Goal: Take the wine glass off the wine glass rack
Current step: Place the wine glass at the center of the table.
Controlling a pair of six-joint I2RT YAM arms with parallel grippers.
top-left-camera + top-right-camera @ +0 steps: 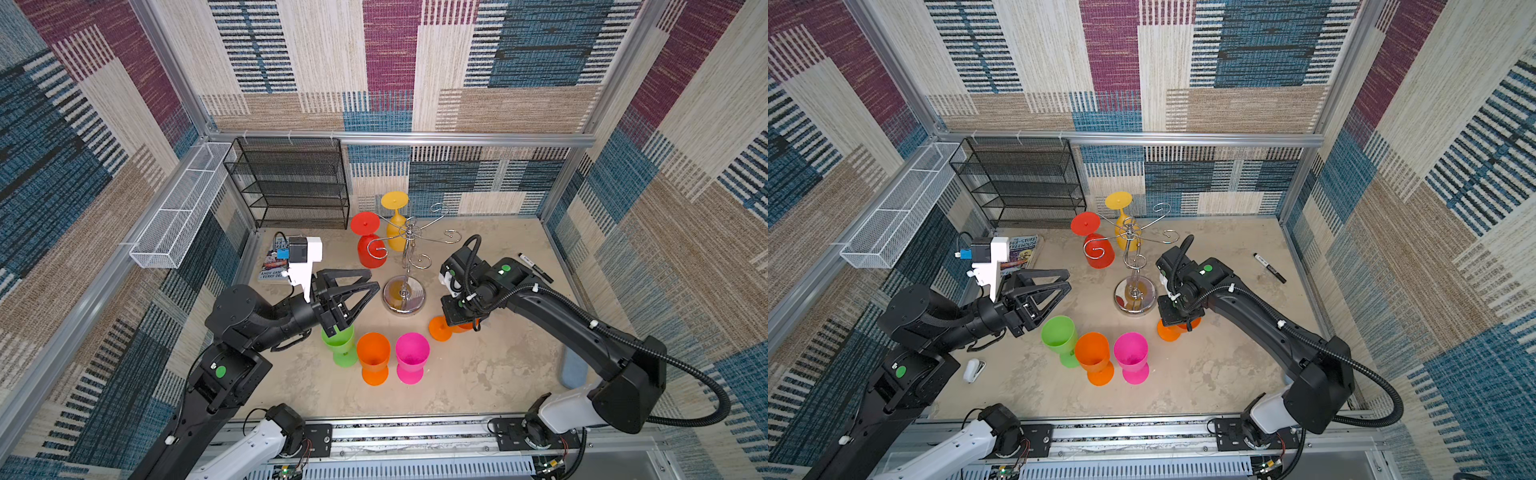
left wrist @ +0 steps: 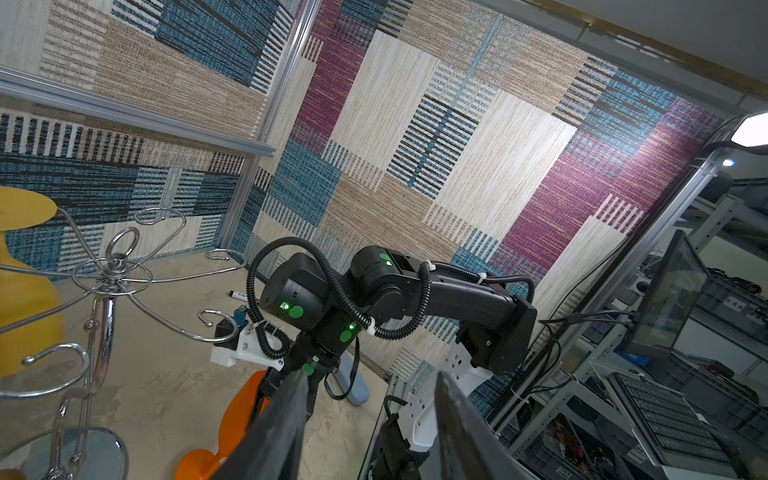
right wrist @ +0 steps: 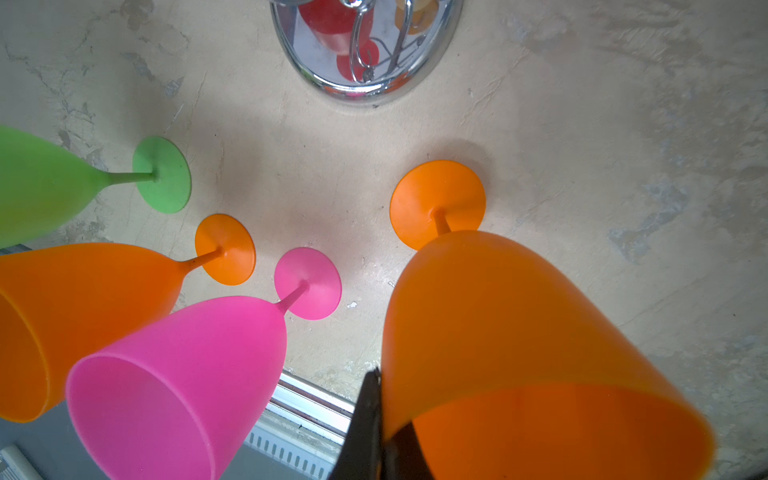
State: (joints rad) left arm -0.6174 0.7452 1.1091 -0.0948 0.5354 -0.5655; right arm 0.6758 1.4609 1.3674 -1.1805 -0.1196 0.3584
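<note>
The chrome wine glass rack (image 1: 405, 253) stands mid-table on its disc base (image 3: 365, 54). A red wine glass (image 1: 370, 245) and a yellow one (image 1: 395, 220) hang upside down from its arms. My right gripper (image 3: 380, 386) is shut on the rim of an orange wine glass (image 3: 498, 324), one finger inside the bowl; its foot (image 3: 436, 203) is on the table, right of the base. My left gripper (image 1: 370, 282) is open and empty, left of the rack's pole, higher than the red glass. In the left wrist view its fingers (image 2: 291, 407) frame the right arm.
Green (image 1: 338, 340), orange (image 1: 374, 357) and pink (image 1: 411, 357) glasses stand upright in a row in front of the rack. A black mesh shelf (image 1: 291, 183), white wire basket (image 1: 178, 212) and book (image 1: 274, 259) are back left. A marker (image 1: 536, 268) lies right.
</note>
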